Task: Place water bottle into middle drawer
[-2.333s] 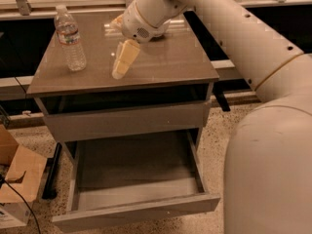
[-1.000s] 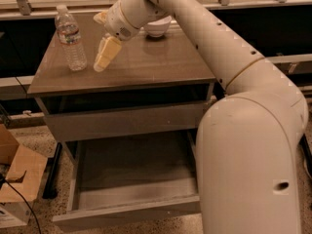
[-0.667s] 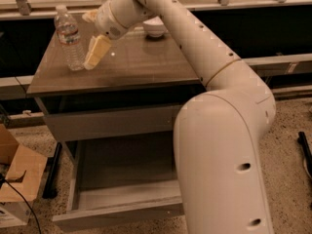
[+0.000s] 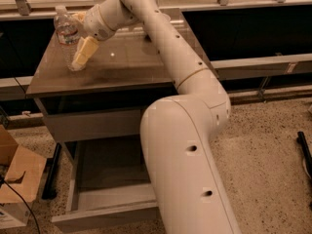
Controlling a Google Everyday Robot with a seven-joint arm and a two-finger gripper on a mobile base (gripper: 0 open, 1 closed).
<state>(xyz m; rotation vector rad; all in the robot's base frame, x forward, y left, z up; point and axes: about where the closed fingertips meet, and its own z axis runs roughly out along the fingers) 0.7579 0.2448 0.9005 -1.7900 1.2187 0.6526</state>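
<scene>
The water bottle point(image 4: 66, 35), clear with a white cap, stands upright at the back left of the cabinet top point(image 4: 122, 62). My gripper point(image 4: 78, 39) is right against its right side. The jaws stand open, one yellowish finger point(image 4: 84, 51) in front of the bottle's lower part and the other just showing behind its shoulder. The middle drawer point(image 4: 105, 182) is pulled out low under the cabinet, showing a pale floor and nothing in it. My arm hides its right part.
A closed drawer front point(image 4: 92, 123) sits just under the cabinet top. A cardboard box point(image 4: 14, 184) lies on the floor at the left. My white arm point(image 4: 185, 145) fills the centre. Speckled floor point(image 4: 268, 145) lies to the right.
My gripper has swung left across the cabinet top, from the middle to the bottle. The bottle has stayed upright in place. The drawer stays open.
</scene>
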